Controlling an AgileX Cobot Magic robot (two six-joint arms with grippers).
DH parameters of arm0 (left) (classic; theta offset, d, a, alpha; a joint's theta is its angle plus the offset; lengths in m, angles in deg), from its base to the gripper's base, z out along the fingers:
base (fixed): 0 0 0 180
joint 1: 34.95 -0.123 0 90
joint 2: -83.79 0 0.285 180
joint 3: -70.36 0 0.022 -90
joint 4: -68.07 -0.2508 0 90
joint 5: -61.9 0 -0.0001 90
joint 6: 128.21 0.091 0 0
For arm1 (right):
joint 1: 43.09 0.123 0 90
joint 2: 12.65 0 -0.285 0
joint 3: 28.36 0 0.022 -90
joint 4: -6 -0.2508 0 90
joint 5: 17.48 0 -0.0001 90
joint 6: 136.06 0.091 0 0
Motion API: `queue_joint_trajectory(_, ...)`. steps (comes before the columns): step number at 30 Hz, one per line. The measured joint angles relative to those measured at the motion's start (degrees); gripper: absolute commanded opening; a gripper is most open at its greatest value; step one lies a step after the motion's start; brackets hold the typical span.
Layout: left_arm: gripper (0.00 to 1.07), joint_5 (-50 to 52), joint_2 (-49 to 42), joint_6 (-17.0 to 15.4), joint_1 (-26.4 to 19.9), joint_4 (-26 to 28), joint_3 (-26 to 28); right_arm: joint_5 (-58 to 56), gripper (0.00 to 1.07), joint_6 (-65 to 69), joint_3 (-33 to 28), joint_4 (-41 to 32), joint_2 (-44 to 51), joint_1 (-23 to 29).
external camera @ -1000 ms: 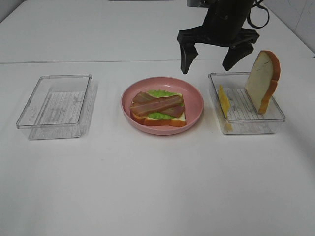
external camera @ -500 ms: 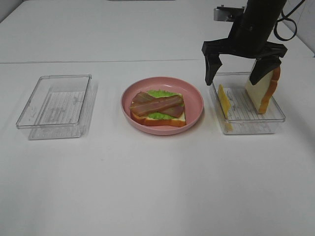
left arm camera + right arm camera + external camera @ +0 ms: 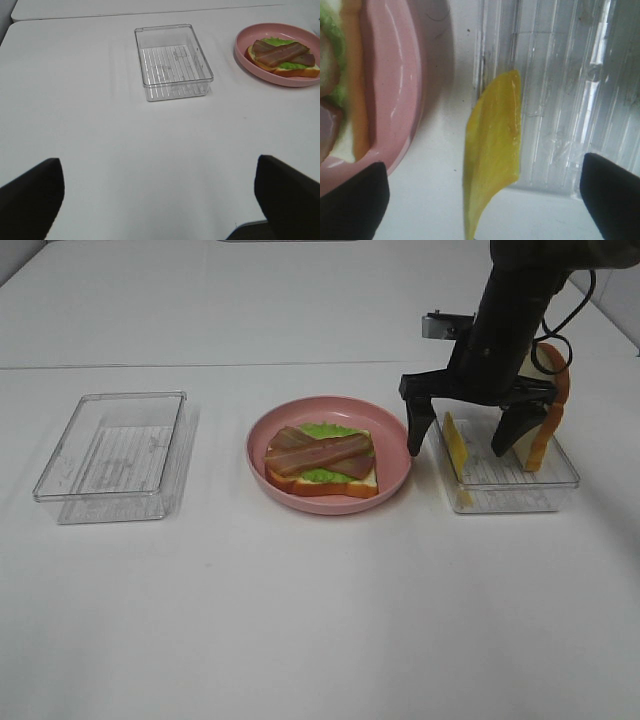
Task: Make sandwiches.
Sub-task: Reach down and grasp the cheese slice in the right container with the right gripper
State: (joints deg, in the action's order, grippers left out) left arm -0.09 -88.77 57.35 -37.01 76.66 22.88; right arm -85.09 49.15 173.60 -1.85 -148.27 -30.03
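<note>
**Right gripper** [image 3: 457, 443]: jaws spread wide and empty. One finger stands on either side of the yellow cheese slice [image 3: 492, 135]. No contact with the cheese is evident.

**Cheese:** it leans on edge at the plate-side wall of the right-hand clear tray [image 3: 520, 502].

**Second bread slice** [image 3: 537, 443]: it stands upright at the far side of the same tray, partly hidden behind the arm.

**Left gripper** [image 3: 160, 200]: also wide and empty. It hangs over the white table [image 3: 150, 150], well apart from the work. The left-hand clear tray [image 3: 60, 492] holds nothing.

**Round pink plate** [image 3: 262, 445]: it sits between the trays and carries a half-built sandwich. The bottom bread slice [image 3: 345, 486] bears a lettuce leaf [image 3: 322, 428], with two bacon strips [image 3: 320, 452] crossed on top.

**Assessment:** three layers are placed. Cheese and top bread are outstanding. The step in hand appears to be the cheese pick-up.
</note>
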Motion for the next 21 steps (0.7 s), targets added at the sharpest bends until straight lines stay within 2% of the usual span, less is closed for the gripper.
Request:
queue_joint_trajectory(2, 0.98, 0.00, 0.00, 0.00, 0.00, 0.00, 0.00, 0.17, 0.82, -0.06, 0.00, -0.23, -0.29, 0.00)
queue_joint_trajectory(4, 0.98, 0.00, 0.00, 0.00, 0.00, 0.00, 0.00, 0.17, 0.78, -0.06, 0.00, -0.23, -0.29, 0.00)
queue_joint_trajectory(5, 0.98, 0.00, 0.00, 0.00, 0.00, 0.00, 0.00, 0.17, 0.66, -0.06, 0.00, -0.23, -0.29, 0.00)
queue_joint_trajectory(6, 0.98, 0.00, 0.00, 0.00, 0.00, 0.00, 0.00, 0.17, 0.66, -0.06, 0.00, -0.23, -0.29, 0.00)
queue_joint_trajectory(7, 0.98, 0.00, 0.00, 0.00, 0.00, 0.00, 0.00, 0.17, 0.53, -0.06, 0.00, -0.23, -0.29, 0.00)
queue_joint_trajectory(8, 0.98, 0.00, 0.00, 0.00, 0.00, 0.00, 0.00, 0.17, 0.53, -0.06, 0.00, -0.23, -0.29, 0.00)
queue_joint_trajectory(9, 0.98, 0.00, 0.00, 0.00, 0.00, 0.00, 0.00, 0.17, 0.48, 0.00, 0.00, -0.23, -0.29, 0.00)
queue_joint_trajectory(10, 0.98, 0.00, 0.00, 0.00, 0.00, 0.00, 0.00, 0.17, 0.39, 0.11, 0.00, -0.23, -0.29, 0.00)
queue_joint_trajectory(11, 0.98, 0.00, 0.00, 0.00, 0.00, 0.00, 0.00, 0.17, 0.39, 0.11, 0.00, -0.23, -0.29, 0.00)
queue_joint_trajectory(12, 0.98, 0.00, 0.00, 0.00, 0.00, 0.00, 0.00, 0.17, 0.34, 0.34, 0.00, -0.23, -0.29, 0.00)
queue_joint_trajectory(21, 0.98, 0.00, 0.00, 0.00, 0.00, 0.00, 0.00, 0.17, 0.31, 0.46, 0.00, -0.23, -0.29, 0.00)
